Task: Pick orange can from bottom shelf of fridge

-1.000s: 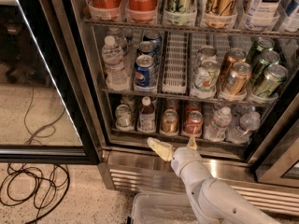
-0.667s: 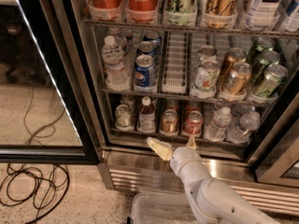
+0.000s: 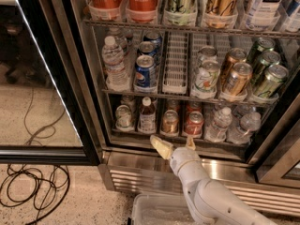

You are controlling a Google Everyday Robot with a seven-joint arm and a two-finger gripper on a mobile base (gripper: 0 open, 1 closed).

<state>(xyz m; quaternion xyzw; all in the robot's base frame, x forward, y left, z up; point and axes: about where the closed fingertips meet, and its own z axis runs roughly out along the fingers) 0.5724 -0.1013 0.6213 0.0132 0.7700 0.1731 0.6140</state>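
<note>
Fridge point(image 3: 140, 175): door open, wire racks stocked with cans and bottles.
Bottom shelf point(image 3: 132, 134): lanes of short cans and small bottles.
Orange can point(image 3: 169, 122): upright at the shelf front, between a brown bottle point(image 3: 147, 117) on its left and a red can point(image 3: 193, 123) on its right.
End effector point(image 3: 176, 145): fingers spread, empty, just before the shelf edge, below the orange and red cans.
Cables point(image 3: 33, 191): coiled on the floor, left.

Floor point(image 3: 86, 203): pale speckled stone.
Cables point(image 3: 28, 191): black, loosely coiled – lower left.
Light strip point(image 3: 49, 74): thin, bright, slanted.
Hand point(image 3: 176, 145): fingers apart – low, right of the Cables.
</note>
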